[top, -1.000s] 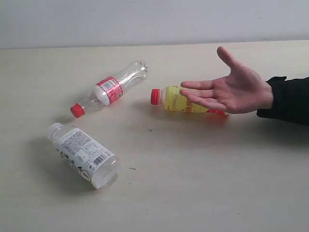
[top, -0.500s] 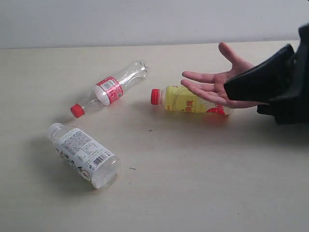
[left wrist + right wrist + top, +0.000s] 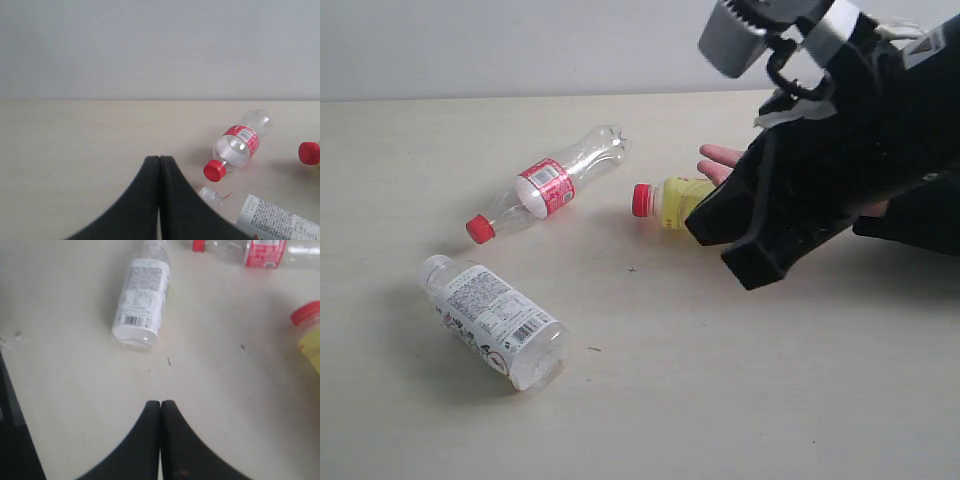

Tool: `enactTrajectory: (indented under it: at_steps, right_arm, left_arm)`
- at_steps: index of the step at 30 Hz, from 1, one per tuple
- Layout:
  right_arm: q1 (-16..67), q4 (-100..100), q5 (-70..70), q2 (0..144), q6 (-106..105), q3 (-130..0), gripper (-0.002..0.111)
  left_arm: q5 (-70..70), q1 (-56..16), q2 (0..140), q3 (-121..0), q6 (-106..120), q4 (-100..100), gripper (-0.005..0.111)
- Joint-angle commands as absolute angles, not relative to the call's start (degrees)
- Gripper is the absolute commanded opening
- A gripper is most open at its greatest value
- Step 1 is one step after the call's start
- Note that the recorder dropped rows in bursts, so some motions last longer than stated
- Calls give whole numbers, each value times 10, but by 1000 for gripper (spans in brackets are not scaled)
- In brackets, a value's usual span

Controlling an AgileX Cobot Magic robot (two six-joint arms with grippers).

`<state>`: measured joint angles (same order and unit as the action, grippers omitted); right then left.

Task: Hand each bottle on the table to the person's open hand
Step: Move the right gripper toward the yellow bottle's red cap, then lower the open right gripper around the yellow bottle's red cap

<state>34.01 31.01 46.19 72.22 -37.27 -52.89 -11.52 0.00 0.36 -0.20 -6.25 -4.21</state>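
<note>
- While the right gripper [image 3: 725,252] hangs over the table [image 3: 740,400] with its two black fingers pressed flat together and nothing between them, it covers most of the person's hand [image 3: 722,158] in the exterior view. Only a few fingertips show, at the gripper's eleven o'clock.
- The yellow bottle [image 3: 672,202] lies on its side just at ten o'clock of that gripper. Its red cap points toward nine o'clock, and its other end is hidden behind the black fingers.
- The slim clear bottle [image 3: 548,186] with the red label lies on its side near ten o'clock of the exterior view's middle. Its cap points toward seven o'clock, and it is apart from the yellow one.
- The white-capped bottle [image 3: 495,320] with the printed label lies on its side at about eight o'clock. Its cap points toward ten o'clock, and it is close to the red-label bottle but well apart from the yellow one.
- The left gripper [image 3: 160,160] shows only in its own wrist view, fingers likewise pressed together on nothing, with the table beyond it.
</note>
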Motion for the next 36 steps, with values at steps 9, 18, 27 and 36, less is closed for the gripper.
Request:
enactTrajectory:
  at_steps: [9,18,27,36]
  right_arm:
    - [383,209,492,781,-308,-578,0]
    - [403,91,486,819,-211,-631,0]
    - [403,58,544,973,-204,-806,3]
    - [403,-23,634,1100,-206,-929,24]
  left_arm:
    - [-114,0,0,0,-63,-44,0]
    - [-114,0,0,0,-63,-44,0]
    - [-114,0,0,0,-63,-44,0]
    - [-114,0,0,0,-63,-44,0]
